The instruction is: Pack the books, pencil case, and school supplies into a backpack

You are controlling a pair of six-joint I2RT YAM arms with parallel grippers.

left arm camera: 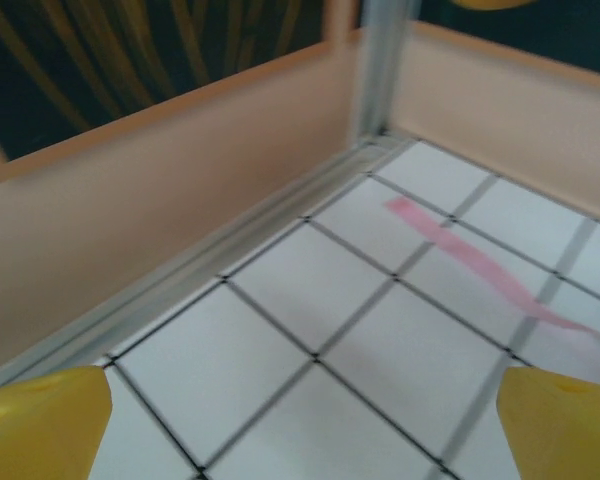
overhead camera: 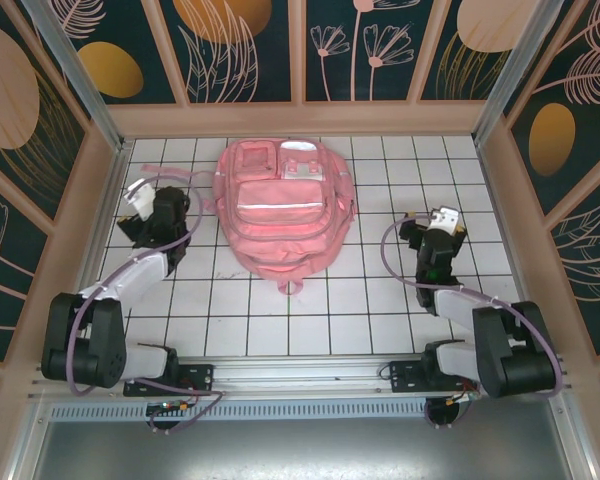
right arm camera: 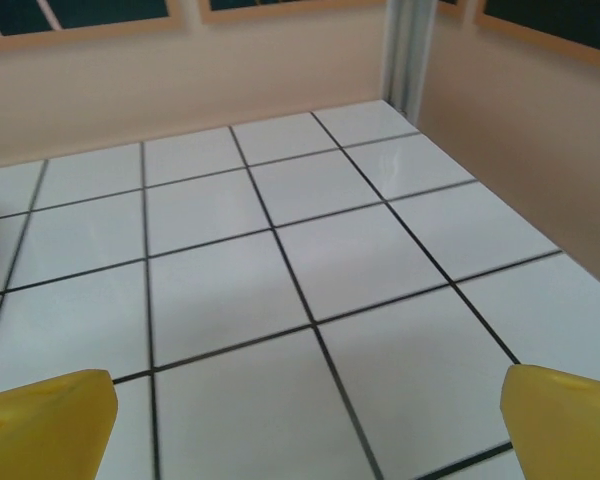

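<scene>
Backpack [overhead camera: 285, 210] flat, front up, upper centre of tabletop [overhead camera: 380, 310]. Left pincer [left arm camera: 300, 430] released, empty, mid-left. Right pincer [right arm camera: 300, 430] released, empty, mid-right. Packing looks finished; only zip check maybe left.

Lab cell: gridded table [overhead camera: 380, 300], panelled walls [overhead camera: 240, 50]

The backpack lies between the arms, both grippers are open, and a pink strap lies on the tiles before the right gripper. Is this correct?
Not quite: the left wrist view shows the pink strap before the left gripper, not the right gripper. The backpack is placed as you say, and both grippers are open.
</scene>
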